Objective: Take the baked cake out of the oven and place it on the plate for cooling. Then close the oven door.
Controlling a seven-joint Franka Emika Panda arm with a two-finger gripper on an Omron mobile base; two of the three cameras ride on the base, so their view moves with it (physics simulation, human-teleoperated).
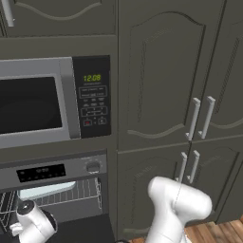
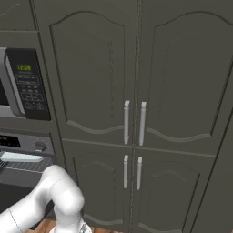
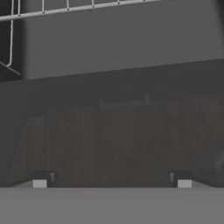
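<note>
Gripper spread wide and empty, low before the open oven.

Hand view: its two fingertips stand far apart with nothing between them, facing the dark oven door lying open below the wire rack. Left base view: a pale tray lies flat on the rack inside the oven, under the control strip and microwave. Right base view: the tray's pale edge peeks beneath the knob. It looks stiff, light and thin; pinching the raised front rim seems the best hold.
</note>
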